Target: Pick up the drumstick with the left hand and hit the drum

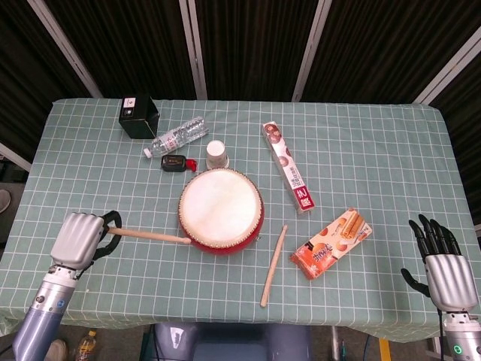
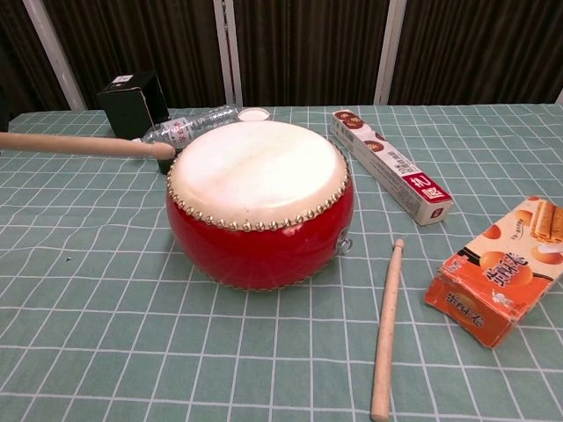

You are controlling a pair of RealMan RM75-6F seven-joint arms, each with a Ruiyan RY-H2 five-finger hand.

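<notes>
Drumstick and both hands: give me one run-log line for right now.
left hand: holds drumstick, raised | tip at drum left rim, contact unclear | right hand: open, idle | second drumstick: on table

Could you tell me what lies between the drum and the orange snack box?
A second drumstick lies on the tablecloth between the drum and snack box, as both views show.

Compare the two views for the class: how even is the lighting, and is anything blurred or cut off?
Head view: even light, soft shadows, everything sharp, background dark. Chest view: the drum is crisp with a faint sheen on its red side; the raised drumstick is cut off at the left edge, the holding left hand outside the frame.
</notes>
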